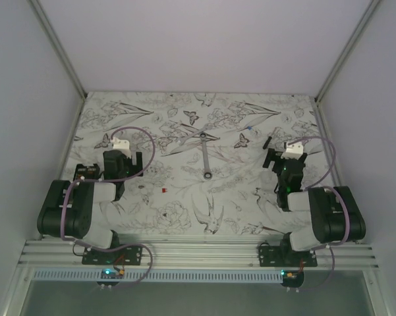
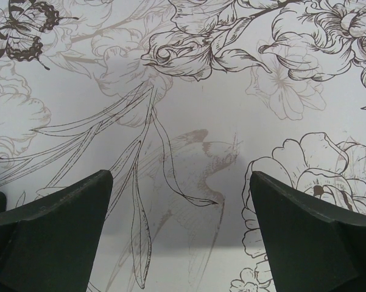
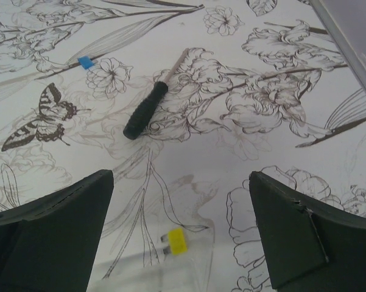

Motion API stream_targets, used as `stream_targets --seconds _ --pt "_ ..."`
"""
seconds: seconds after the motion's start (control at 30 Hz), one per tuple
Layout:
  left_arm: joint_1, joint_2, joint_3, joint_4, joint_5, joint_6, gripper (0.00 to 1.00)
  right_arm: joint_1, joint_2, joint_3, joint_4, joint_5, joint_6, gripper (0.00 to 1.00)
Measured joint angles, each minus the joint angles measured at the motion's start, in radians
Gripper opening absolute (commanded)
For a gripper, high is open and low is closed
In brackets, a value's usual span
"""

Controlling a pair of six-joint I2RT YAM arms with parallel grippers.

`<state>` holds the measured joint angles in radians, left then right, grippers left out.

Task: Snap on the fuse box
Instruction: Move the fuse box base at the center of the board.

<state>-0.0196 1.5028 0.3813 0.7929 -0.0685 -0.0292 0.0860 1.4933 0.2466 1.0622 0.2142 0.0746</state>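
Our left gripper and right gripper gape, empty. The fuse box, left of the wrench, seems to us light and rigid; we would pinch its sides.

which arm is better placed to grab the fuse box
Left, probably: the fuse box sits just beside the open, empty left gripper; the right gripper is across the table.
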Motion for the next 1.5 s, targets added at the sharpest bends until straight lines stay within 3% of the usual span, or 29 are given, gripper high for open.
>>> stream_targets --seconds 0.17,0.4,0.6,0.83,1.07,1.23,1.5 --pt "-0.006 -0.041 0.015 -0.082 -0.018 -0.003 1.00 -0.002 -0.055 0.084 -0.130 -0.007 -0.007 0.99" --pt "-0.013 -0.289 0.116 -0.337 -0.171 -0.103 1.00 0.005 -0.218 0.159 -0.333 -0.042 0.000 0.99" --pt "-0.002 -0.419 0.248 -0.619 -0.378 -0.307 1.00 0.103 -0.271 0.213 -0.443 -0.074 0.034 1.00" --pt "0.140 -0.427 0.265 -0.911 -0.489 -0.618 1.00 0.231 -0.246 0.216 -0.512 -0.091 0.046 1.00" --pt "0.371 -0.388 0.281 -1.054 -0.383 -0.768 1.00 0.258 -0.162 0.272 -0.595 -0.097 0.045 0.99" --pt "0.445 -0.357 0.307 -1.085 -0.325 -0.795 1.00 0.258 -0.156 0.288 -0.607 -0.105 0.046 1.00" --pt "0.605 -0.089 0.448 -1.060 -0.124 -0.797 1.00 0.258 -0.146 0.302 -0.634 -0.115 0.045 1.00"
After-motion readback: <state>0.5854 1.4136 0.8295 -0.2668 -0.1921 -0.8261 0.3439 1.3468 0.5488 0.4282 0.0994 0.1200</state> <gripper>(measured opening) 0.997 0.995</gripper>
